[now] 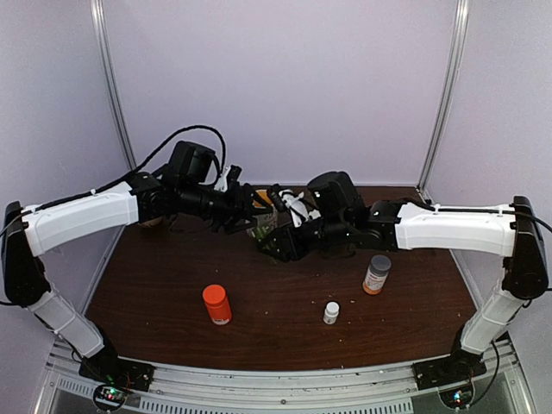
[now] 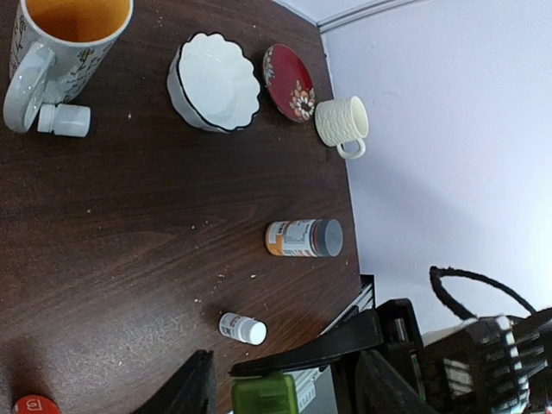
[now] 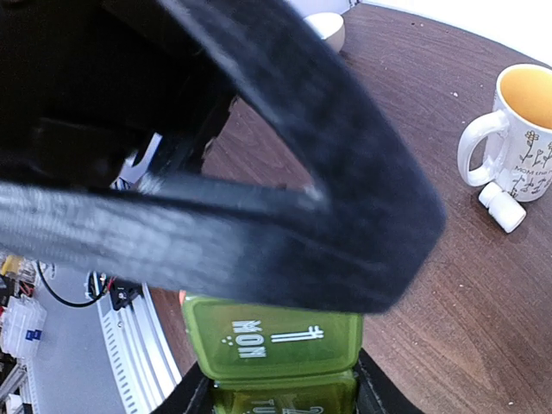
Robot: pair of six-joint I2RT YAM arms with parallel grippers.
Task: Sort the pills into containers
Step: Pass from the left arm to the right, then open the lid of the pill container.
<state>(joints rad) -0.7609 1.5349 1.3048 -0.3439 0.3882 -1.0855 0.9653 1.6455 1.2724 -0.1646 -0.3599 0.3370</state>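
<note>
Green pill box (image 3: 272, 341) sits clamped in the right tool (image 3: 276, 398); the left tool (image 2: 289, 388), spread wide, should pry it open gently.

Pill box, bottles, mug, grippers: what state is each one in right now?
pill box: visible lids shut, in the right gripper
right gripper: shut on the pill box
left gripper: open
orange-capped bottle: upright, capped
grey-capped bottle: upright, capped
small white bottle: upright, capped
mug: upright
white bottle by mug: on its side
</note>
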